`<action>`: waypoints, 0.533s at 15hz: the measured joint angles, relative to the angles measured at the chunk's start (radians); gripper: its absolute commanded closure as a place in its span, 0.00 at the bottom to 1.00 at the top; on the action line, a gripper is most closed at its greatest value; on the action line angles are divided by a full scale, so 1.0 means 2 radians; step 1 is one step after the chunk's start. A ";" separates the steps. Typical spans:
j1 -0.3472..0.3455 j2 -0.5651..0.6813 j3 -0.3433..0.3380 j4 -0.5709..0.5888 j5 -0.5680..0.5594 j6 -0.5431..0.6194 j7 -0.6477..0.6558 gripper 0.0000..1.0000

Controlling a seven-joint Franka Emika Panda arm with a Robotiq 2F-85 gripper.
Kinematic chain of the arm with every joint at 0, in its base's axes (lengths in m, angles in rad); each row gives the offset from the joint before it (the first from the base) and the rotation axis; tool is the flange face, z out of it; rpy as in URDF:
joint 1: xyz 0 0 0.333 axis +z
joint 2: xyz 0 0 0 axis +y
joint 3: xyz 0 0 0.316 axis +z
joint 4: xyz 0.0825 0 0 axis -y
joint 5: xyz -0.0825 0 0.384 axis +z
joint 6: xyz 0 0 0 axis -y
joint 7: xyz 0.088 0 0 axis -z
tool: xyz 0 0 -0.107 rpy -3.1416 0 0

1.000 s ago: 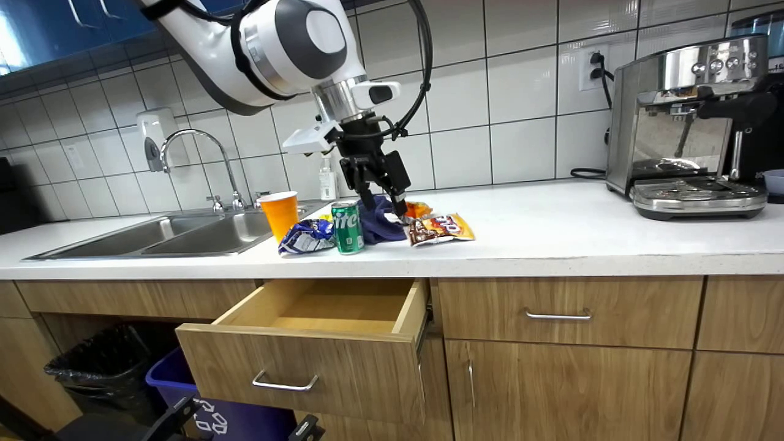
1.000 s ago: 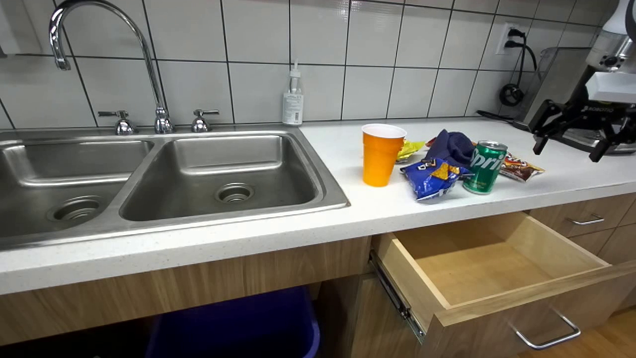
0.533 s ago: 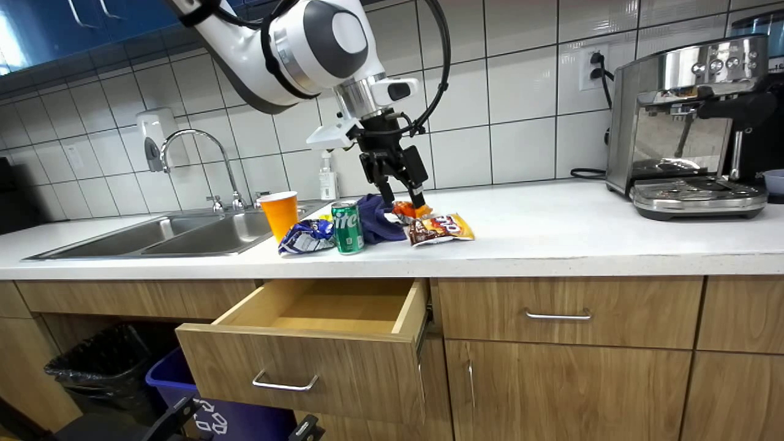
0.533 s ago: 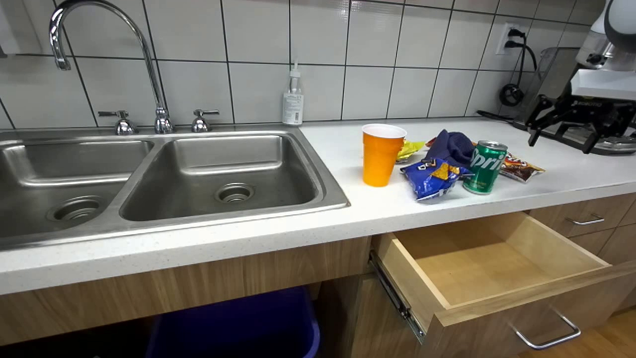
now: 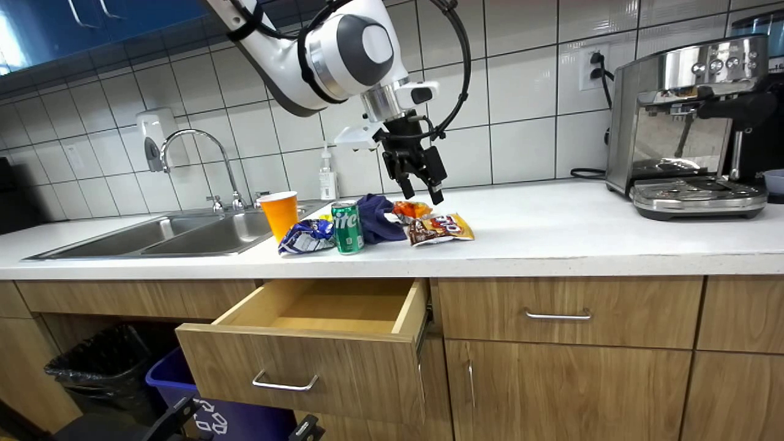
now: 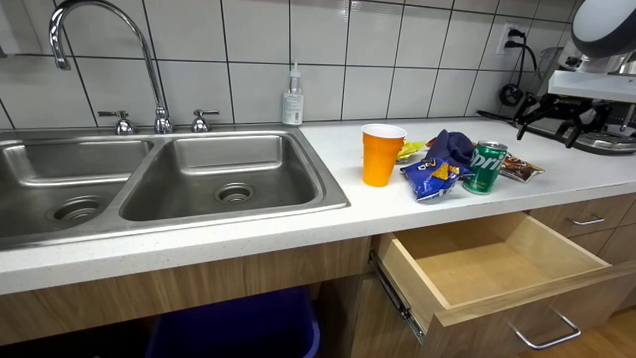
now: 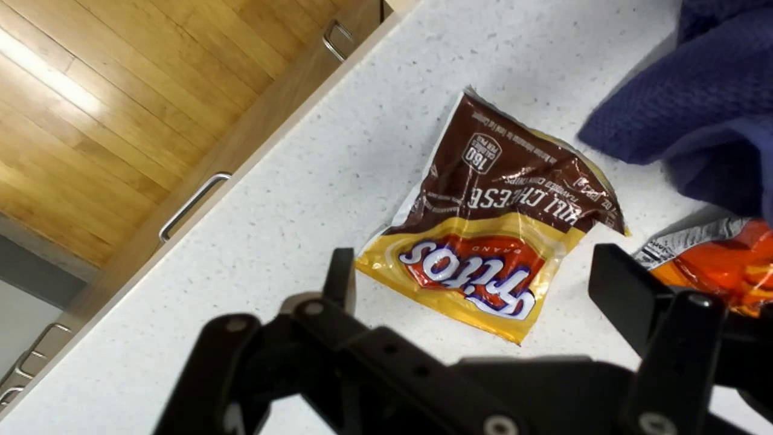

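My gripper [image 7: 474,266] stands open with nothing held, its two fingertips wide apart. A brown and yellow Fritos bag [image 7: 477,241] lies flat on the counter below, framed between the fingers in the wrist view. Both exterior views show the gripper [image 5: 422,195] hanging over the counter, apart from the bag [image 5: 440,229]. Close to the right finger in the wrist view lies an orange-red bag [image 7: 724,260], partly cut off. Dark blue cloth [image 7: 694,103] is bunched beside it. A green Sprite can [image 6: 486,168] stands upright near the cloth [image 6: 451,146].
An orange cup [image 6: 380,156], a blue chip bag [image 6: 431,179] and a yellow packet [image 6: 408,149] stand or lie toward the sink [image 6: 338,194]. Below the counter edge a drawer [image 6: 487,268] is pulled out. A coffee machine [image 5: 686,122] stands on the counter.
The arm and gripper have moved rightward and slightly up in an exterior view, and leftward in another. The gripper has stayed open. Bags, can, cup, cloth and drawer have not moved.
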 measured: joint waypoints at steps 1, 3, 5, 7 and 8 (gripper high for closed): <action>0.000 0.007 0.000 0.009 0.006 0.000 -0.001 0.00; 0.001 0.023 0.000 0.028 0.019 -0.003 -0.004 0.00; 0.001 0.040 -0.001 0.046 0.028 -0.006 -0.005 0.00; 0.001 0.060 -0.001 0.066 0.034 -0.009 -0.005 0.00; 0.001 0.070 -0.001 0.076 0.037 -0.011 -0.005 0.00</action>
